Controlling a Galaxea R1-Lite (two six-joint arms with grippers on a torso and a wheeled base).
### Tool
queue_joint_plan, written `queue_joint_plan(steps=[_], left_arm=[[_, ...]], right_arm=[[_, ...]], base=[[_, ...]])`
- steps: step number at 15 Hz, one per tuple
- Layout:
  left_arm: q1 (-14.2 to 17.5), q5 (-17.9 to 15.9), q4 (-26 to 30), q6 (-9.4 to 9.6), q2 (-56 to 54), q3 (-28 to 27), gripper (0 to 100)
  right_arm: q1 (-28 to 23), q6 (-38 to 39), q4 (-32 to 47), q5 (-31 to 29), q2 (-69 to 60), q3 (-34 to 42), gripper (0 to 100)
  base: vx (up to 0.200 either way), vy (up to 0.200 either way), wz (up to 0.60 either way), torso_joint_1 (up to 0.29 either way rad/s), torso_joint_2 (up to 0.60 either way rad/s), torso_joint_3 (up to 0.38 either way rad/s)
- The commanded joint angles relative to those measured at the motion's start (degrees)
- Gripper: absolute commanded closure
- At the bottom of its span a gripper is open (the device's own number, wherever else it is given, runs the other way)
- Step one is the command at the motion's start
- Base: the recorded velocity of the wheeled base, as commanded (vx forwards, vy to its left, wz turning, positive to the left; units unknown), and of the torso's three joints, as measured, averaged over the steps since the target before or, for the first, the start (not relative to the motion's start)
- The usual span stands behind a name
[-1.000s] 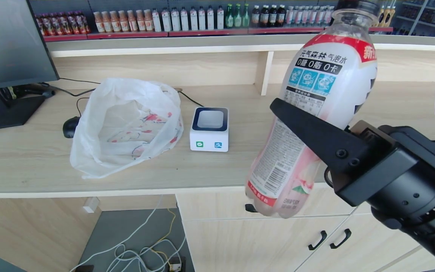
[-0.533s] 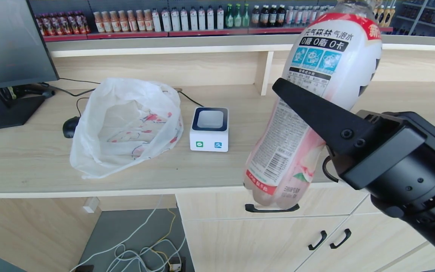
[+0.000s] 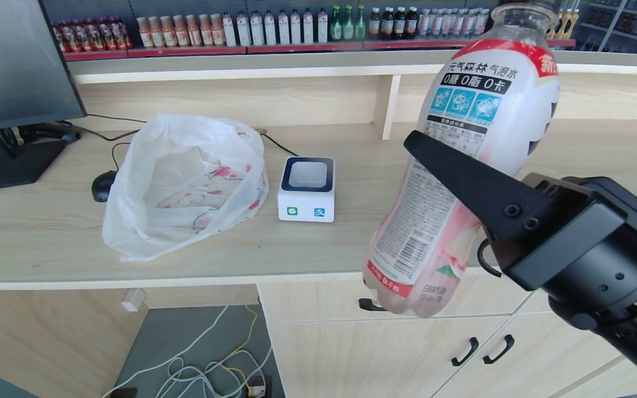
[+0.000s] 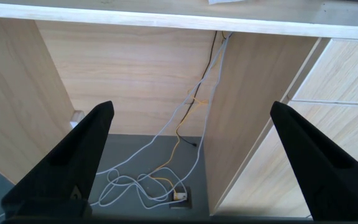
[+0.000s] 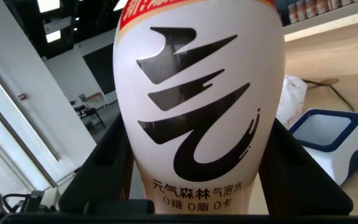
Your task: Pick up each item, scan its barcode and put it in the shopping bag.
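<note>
The wooden bench [image 3: 351, 243] stretches right across, and the dark monitor [image 3: 14, 61] stands on its far-left corner. The right gripper [image 3: 451, 171] hangs in the air over the front edge on the right side of the bench, jaws clamped on the middle of the bottle [image 3: 481, 119]. One black finger lies across the label, and the other is hidden behind the bottle. The white plastic shopping bag [image 3: 186, 182] sits left of centre on the bench, slumped with its mouth open. The pale pink bottle is tilted, with its cap up and away from the front edge and its base low in front of it. The barcode shows on the side of its lower label. The left gripper [image 4: 191, 106] is down below the bench top, jaws wide apart and holding nothing, with loose cables [image 4: 160, 180] on the floor beyond it. The small white scanner [image 3: 307, 189] rests mid-bench, just beside the bag, with its window facing up. The black mouse [image 3: 103, 185] peeks out at the bag's other side, toward the monitor.
</note>
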Motion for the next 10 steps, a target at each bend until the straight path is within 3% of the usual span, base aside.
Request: queue_joint_plan(steps=[1, 5, 10], left_arm=[[0.0, 0.0, 0.0, -0.03, 0.0, 0.0, 0], [0.0, 0.0, 0.0, -0.03, 0.0, 0.0, 0], [-0.1, 0.0, 0.0, 0.06, 0.0, 0.0, 0]], right_arm=[[0.0, 0.0, 0.0, 0.0, -0.3, 0.5, 100], [-1.3, -1.1, 0.1, -0.4, 0.3, 2.3, 100], [-3.4, -10.3, 0.1, -1.1, 1.0, 11.1, 100]], base=[[0.0, 0.0, 0.0, 0.0, 0.0, 0.0], [0.0, 0.0, 0.0, 0.0, 0.0, 0.0], [0.0, 0.0, 0.0, 0.0, 0.0, 0.0]])
